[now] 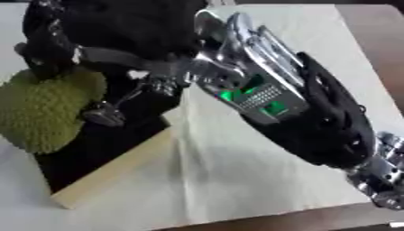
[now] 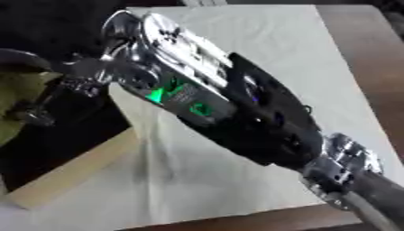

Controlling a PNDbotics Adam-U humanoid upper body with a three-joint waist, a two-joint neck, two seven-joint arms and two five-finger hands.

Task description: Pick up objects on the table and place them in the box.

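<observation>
A green, bumpy, rounded fruit (image 1: 43, 113) is at the far left, partly over the box (image 1: 110, 171), which has a black inside and a pale wooden rim. My right arm reaches in from the lower right across the table. Its black right hand (image 1: 110, 27) is above the box, with fingers curled over the top of the fruit and the thumb (image 1: 103, 113) against the fruit's right side. The arm hides much of the box's far side. My left hand shows in neither view.
A white cloth (image 1: 236, 180) covers the table to the right of the box. The brown table edge (image 1: 315, 221) runs along the bottom and the right side. My forearm (image 1: 315, 117) is held well above the middle of the cloth.
</observation>
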